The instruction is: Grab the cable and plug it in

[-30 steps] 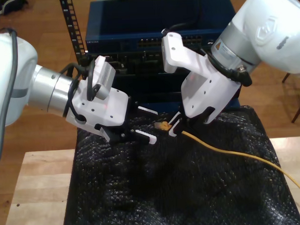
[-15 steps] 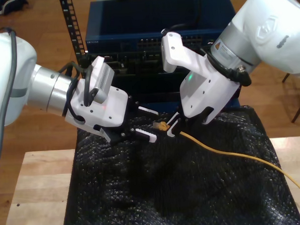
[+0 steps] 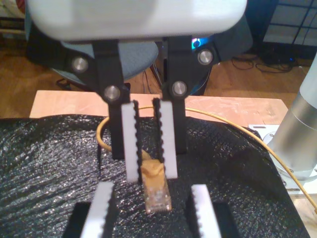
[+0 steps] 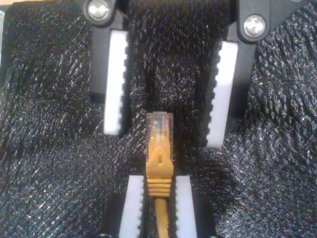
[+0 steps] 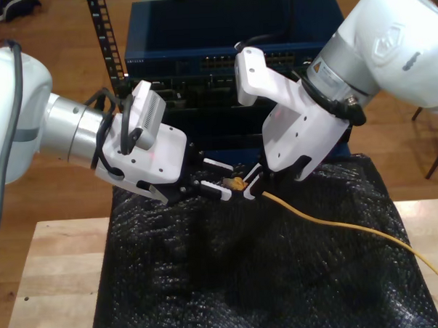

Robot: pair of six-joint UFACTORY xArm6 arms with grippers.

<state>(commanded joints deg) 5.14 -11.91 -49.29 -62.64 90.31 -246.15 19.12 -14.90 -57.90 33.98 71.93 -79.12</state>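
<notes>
1. While our second hand (image 4: pixel 158 187) stays out of contact with the mat, its two white pads are clenched on the orange boot of the cable (image 4: pixel 159 166), just behind the clear plug (image 4: pixel 159 124).
2. Seen from the exterior view, this second hand (image 5: pixel 252 189) hangs from the arm on that view's right, and the plug (image 5: pixel 238 183) points toward the view's left.
3. Our first hand (image 3: pixel 152 194) is released, its toothed fingers (image 3: pixel 99 208) spread wide.
4. From the first wrist view, the plug (image 3: pixel 157 198) lies in the gap between those spread fingers, touching neither, with the second hand (image 3: pixel 151 174) facing us and closed on the boot.
5. In the exterior view our first hand (image 5: pixel 221 180) reaches in from the view's left, and its fingertips sit on either side of the plug.
6. Behind the second hand, the cable (image 5: pixel 338 220) runs across the black textured mat (image 5: pixel 209 280) toward the exterior view's lower right.
7. That mat covers most of the wooden table (image 5: pixel 57 280).
8. Beyond the two hands stands a blue rack unit (image 5: pixel 199 41) with a row of ports on its front.
</notes>
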